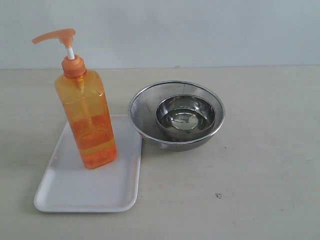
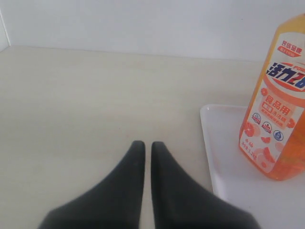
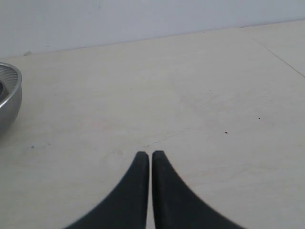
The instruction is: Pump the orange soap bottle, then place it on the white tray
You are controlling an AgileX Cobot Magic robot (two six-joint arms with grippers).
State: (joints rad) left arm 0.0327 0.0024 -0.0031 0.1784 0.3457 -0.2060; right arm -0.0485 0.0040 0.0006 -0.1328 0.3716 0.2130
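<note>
My left gripper [image 2: 144,144], right gripper [image 3: 150,153]: jaws together, empty.
Upright orange soap bottle [image 1: 86,115] on white tray [image 1: 65,192], strainer bowl [image 1: 142,107] beside tray; label [image 2: 279,112] readable left wrist only.

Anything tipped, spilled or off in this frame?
Nothing stands out. The orange soap bottle stands upright on the white tray, with no soap spilled. The small steel bowl sits level inside the strainer. The left gripper and right gripper are shut, touching nothing.
</note>
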